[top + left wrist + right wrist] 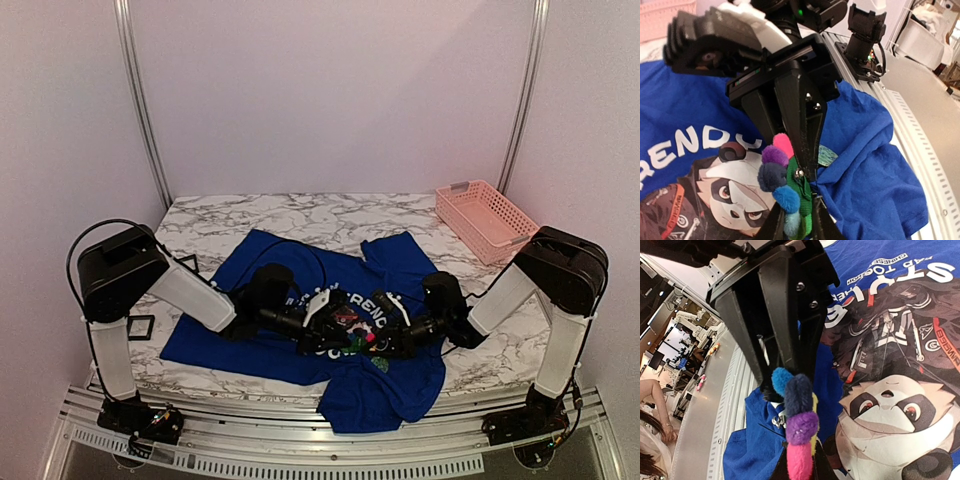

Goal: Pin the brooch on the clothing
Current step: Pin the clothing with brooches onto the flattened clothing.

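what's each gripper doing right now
left gripper: around the brooch, grip cannot be told
right gripper: closed on the brooch

Fuzzy multicoloured brooch (776, 174) over rumpled blue T-shirt (865, 165)

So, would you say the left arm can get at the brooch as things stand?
Probably yes: the left claw sits right at the brooch, over the T-shirt; only the right claw, opposite, crowds it.

robotics lab: alu-frame booth (140, 100), marble-look table (300, 212), more robot rigs (686, 320) in bkgd.
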`<state>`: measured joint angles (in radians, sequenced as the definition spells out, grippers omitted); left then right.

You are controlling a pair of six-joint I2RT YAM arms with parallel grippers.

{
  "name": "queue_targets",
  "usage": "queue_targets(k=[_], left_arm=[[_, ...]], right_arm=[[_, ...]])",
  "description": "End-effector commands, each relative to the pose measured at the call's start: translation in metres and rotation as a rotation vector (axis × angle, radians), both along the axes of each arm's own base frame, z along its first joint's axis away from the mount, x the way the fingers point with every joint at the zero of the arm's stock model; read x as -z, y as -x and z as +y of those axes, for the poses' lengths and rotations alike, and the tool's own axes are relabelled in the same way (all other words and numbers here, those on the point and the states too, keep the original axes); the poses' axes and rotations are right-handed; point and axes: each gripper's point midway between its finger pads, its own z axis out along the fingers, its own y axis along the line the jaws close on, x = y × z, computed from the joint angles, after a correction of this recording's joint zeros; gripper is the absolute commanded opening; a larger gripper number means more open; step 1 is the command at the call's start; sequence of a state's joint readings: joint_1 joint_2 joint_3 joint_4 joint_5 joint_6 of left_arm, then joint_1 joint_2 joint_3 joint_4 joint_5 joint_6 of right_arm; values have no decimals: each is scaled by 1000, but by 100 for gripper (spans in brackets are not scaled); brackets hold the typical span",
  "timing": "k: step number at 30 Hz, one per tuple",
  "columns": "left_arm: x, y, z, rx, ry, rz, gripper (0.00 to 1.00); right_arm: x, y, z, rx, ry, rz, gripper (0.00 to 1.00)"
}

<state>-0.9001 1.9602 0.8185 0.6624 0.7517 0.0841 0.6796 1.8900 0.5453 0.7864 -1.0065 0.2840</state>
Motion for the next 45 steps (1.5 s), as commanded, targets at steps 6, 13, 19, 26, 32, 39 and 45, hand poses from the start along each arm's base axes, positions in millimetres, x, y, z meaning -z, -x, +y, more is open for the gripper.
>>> queue_targets(k=[6, 13, 19, 26, 32, 39, 45], left_arm=[[12, 5, -2, 45, -20, 48, 53], [8, -1, -6, 6, 9, 81, 61], [-2, -3, -8, -85, 60, 72, 62], [-20, 6, 4, -124, 183, 118, 63], [-11, 20, 16, -127, 243, 112, 63], [11, 6, -3, -160, 156, 136, 64], [25, 1, -11, -234, 145, 62, 70]], right_arm=[[9, -7, 0, 23, 24, 46, 0], [7, -12, 1, 67, 31, 80, 0], [15, -9, -2, 61, 73, 128, 0], [7, -8, -5, 47, 96, 97, 0], [8, -11, -6, 39, 99, 28, 0], [-7, -20, 1, 63, 25, -8, 0], [7, -10, -4, 51, 22, 24, 0]])
